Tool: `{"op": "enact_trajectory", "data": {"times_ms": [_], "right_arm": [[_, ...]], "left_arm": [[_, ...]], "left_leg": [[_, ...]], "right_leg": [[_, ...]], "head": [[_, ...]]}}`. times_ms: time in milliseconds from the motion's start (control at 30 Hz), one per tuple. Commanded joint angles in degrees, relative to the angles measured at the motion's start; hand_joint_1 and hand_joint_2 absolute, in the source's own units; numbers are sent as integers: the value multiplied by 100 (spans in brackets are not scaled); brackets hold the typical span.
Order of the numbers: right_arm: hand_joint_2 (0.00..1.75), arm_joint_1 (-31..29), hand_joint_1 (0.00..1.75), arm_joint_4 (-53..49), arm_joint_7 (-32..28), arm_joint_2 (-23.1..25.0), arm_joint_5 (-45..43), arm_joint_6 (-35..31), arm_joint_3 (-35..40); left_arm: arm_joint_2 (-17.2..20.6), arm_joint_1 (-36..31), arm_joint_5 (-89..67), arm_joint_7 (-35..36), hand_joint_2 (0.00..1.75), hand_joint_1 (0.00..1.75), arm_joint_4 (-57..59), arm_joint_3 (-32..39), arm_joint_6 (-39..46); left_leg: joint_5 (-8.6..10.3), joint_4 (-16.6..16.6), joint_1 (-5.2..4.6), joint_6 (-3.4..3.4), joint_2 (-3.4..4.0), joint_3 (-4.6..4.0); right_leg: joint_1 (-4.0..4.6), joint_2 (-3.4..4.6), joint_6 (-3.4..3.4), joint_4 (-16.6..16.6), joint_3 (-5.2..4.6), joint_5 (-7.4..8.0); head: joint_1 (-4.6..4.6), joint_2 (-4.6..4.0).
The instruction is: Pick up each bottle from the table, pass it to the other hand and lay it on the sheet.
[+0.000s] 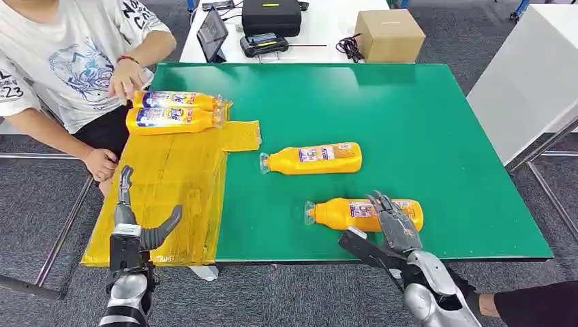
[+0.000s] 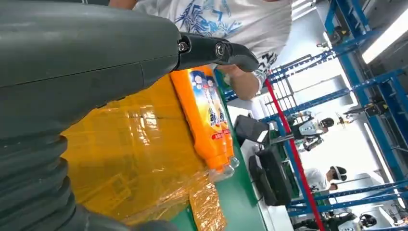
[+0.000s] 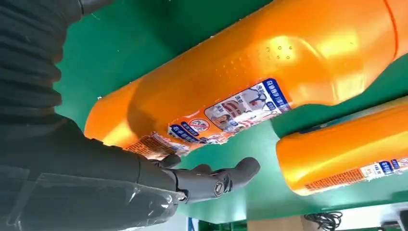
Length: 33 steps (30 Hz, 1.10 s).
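Nearest the camera, both silver arms rise from the near edge of the green table (image 1: 436, 136). Going left to right, the left hand (image 1: 140, 228) hovers over the near end of the yellow sheet (image 1: 170, 197), which covers the table's left edge and near-left corner. Its fingers are spread, one pointing up and the thumb angled out, and it holds nothing.

At the sheet's far end, near the far-left corner, two orange bottles lie side by side and touching, caps pointing right: the farther one (image 1: 176, 100) and the nearer one (image 1: 174, 120). A person (image 1: 68, 61) in a white printed shirt sits at the left edge, one hand (image 1: 126, 78) resting on the left end of the farther bottle, the other (image 1: 101, 163) beside the sheet's left border.

On bare green, just right of the sheet and about midway between near and far edges, a third bottle (image 1: 313, 158) lies flat, cap pointing left. Nearer the near edge and slightly right, a fourth bottle (image 1: 361, 213) lies the same way.

The right hand (image 1: 382, 235) is at that fourth bottle. Its dark fingers (image 1: 392, 218) reach over the bottle's right part while the thumb stretches out left along the near side. In the right wrist view the thumb and fingers are apart and the bottle rests on the table, not gripped.

Beyond the far edge, a white table (image 1: 320, 41) carries a tablet (image 1: 213, 33), a black case (image 1: 271, 15) and a cardboard box (image 1: 388, 34).
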Motion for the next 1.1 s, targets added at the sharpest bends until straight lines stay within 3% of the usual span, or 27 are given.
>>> {"op": "enact_trajectory", "data": {"times_ms": [33, 333, 600, 700, 733, 833, 1000, 1100], "right_arm": [[175, -65, 0, 50, -7, -29, -6, 32, -3], [175, -82, 0, 6, -43, -64, 6, 46, 42], [175, -474, 0, 181, -198, 80, -54, 28, 143], [175, -783, 0, 317, -337, 230, 37, -189, 183], [175, -1587, 0, 491, 5, -327, -109, 160, 384], [175, -2347, 0, 739, -135, -620, -407, 475, 309], [175, -2330, 0, 716, -196, -341, -238, 354, 293], [175, -2337, 0, 748, -90, -415, -218, 448, 399]], "left_arm": [[36, -129, 7, -41, 175, 0, 357, -116, -9], [43, -201, 26, -42, 175, 0, 517, -102, -39], [47, -297, -132, -131, 175, 0, 683, -322, 93], [9, -339, -141, -131, 175, 0, 794, -364, 86], [-4, -248, -220, -79, 175, 0, 856, -438, -92], [-44, -114, -249, -131, 175, 0, 805, -513, -78], [-51, -69, -208, -131, 175, 0, 723, -652, -34], [-75, -101, -173, -131, 175, 0, 821, -575, -122]], "left_leg": [[-10, -4, 1, -7, 4, 27], [-10, -4, 0, -6, 2, 26], [-10, -2, 1, -7, 12, 28], [-6, -5, 1, -7, 17, 23], [-10, -2, 4, -8, 21, 29], [-11, 5, -10, -1, 50, 21], [1, -3, -6, 8, 22, 27], [4, -2, -6, 6, 11, 22]], "right_leg": [[2, 0, -10, -2, 25, -10], [1, -2, -8, -1, 25, -11], [2, 8, -11, 0, 25, -8], [2, 14, -9, -2, 18, -2], [5, 16, -11, -3, 25, -4], [-9, 45, -4, 10, 7, 2], [-4, 17, 5, -5, 26, 6], [-5, 8, 4, -4, 23, 4]], "head": [[0, 0], [0, 0], [2, 0], [2, 0], [0, 0], [0, 0], [2, 0], [0, 0]]}}
